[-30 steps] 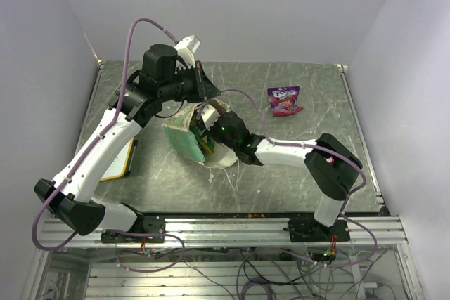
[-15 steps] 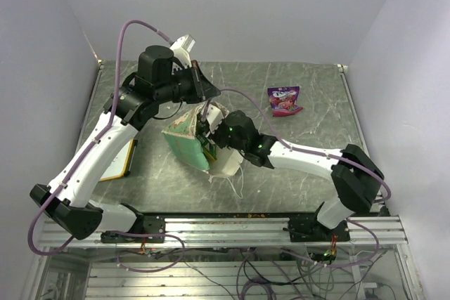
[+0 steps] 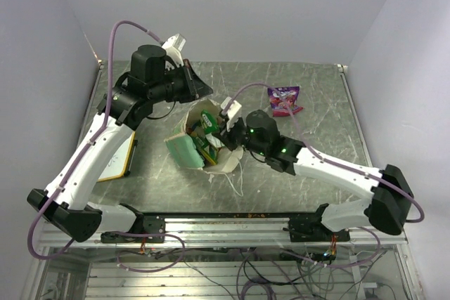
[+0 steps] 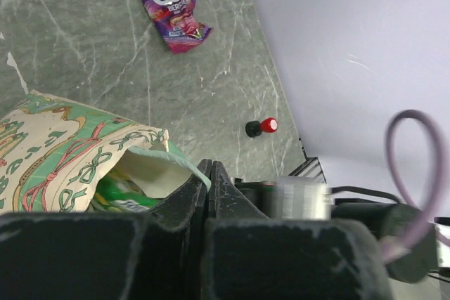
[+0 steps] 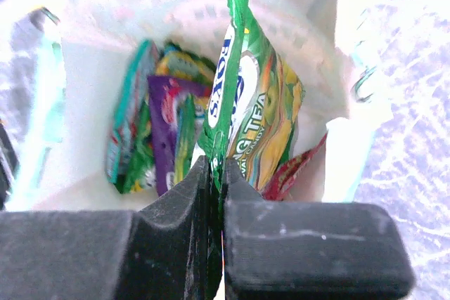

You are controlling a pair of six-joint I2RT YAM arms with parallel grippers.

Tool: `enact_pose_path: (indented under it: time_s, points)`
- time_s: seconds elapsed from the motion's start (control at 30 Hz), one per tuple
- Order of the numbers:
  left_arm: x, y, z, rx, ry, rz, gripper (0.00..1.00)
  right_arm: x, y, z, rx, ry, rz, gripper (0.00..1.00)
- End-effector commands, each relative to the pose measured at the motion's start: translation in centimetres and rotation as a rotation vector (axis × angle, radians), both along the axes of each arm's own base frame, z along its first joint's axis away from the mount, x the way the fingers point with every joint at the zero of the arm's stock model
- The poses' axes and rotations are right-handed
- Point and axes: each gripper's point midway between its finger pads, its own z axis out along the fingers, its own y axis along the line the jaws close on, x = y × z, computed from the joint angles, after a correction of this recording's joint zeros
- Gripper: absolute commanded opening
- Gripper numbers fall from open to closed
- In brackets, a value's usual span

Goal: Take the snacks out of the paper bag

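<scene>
The mint-green paper bag (image 3: 184,147) stands open mid-table, its cream printed front in the left wrist view (image 4: 56,149). My left gripper (image 3: 206,91) is shut on the bag's rim (image 4: 200,173) and holds it up. My right gripper (image 3: 226,121) is shut on a yellow-green packet (image 5: 264,103), which it holds upright at the bag's mouth (image 3: 207,121). Purple (image 5: 165,128), teal (image 5: 130,131) and red (image 5: 299,170) packets lie in the bag below. One pink-purple packet (image 3: 284,100) lies on the table at the back right, also in the left wrist view (image 4: 176,22).
A wood-framed whiteboard (image 3: 121,159) lies at the table's left edge under the left arm. A small red-topped black button (image 4: 261,127) sits near the right edge. White string handles (image 3: 235,177) trail from the bag toward the front.
My right gripper has drawn back out of the bag and up with the yellow-green packet in it. My left gripper has lifted the bag's rim a little up and left.
</scene>
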Motion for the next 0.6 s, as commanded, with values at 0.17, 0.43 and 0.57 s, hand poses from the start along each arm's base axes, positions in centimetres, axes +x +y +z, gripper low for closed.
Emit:
enact_pose_path:
  time_s: [0.17, 0.43, 0.57]
  points:
    - [-0.6, 0.6, 2.6, -0.033, -0.07, -0.004, 0.07, -0.9, -0.6, 8.7, 0.182, 0.007, -0.036, 0.0]
    - [-0.6, 1.3, 3.0, -0.002, -0.083, 0.009, 0.07, -2.5, -4.0, 12.7, 0.16, -0.028, -0.058, 0.0]
    - [-0.3, 2.0, 2.6, 0.038, -0.088, 0.025, 0.07, -3.6, -6.4, 15.4, 0.152, -0.075, -0.064, 0.0]
